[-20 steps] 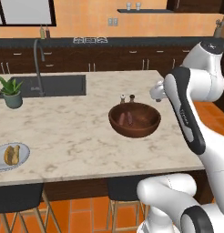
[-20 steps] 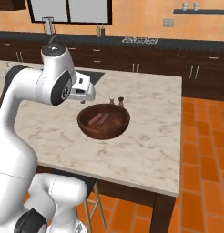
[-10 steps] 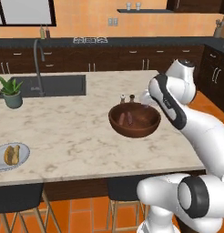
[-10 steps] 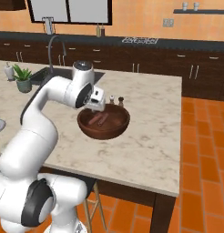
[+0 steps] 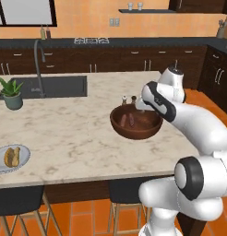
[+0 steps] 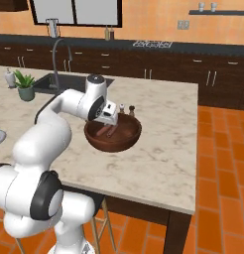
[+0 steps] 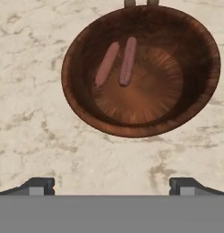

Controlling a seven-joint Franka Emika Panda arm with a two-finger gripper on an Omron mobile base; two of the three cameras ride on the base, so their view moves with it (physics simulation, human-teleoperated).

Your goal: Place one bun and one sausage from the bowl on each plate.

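The wide reddish-brown bowl point(image 5: 134, 132) point(image 6: 114, 144) point(image 7: 198, 59) stands on the marble island. Two sausages lie side by side inside it, one point(image 7: 106, 64) left of the other point(image 7: 128, 61), and they also appear in the left base view point(image 5: 127, 120). My gripper point(image 7: 111, 186) point(image 6: 110, 120) point(image 5: 142, 105) hovers over the bowl's rim, jaws wide open with nothing between them. One fingertip point(image 7: 38, 185) is above bare marble beside the bowl. Far left, a plate point(image 5: 23, 151) carries a bun point(image 5: 11, 156). Whether a sausage lies in that bun I cannot tell.
Two small shakers point(image 5: 128, 98) point(image 6: 126, 108) stand just behind the bowl. A potted plant point(image 5: 12, 93) point(image 6: 26, 86) and a sink with a tall faucet point(image 5: 39, 60) occupy the island's left end. Stools point(image 5: 20, 203) sit under the front edge.
The arm has swung down from a raised pose and brought the hand over the bowl. The jaws stayed open. The bowl and the plate have not moved.
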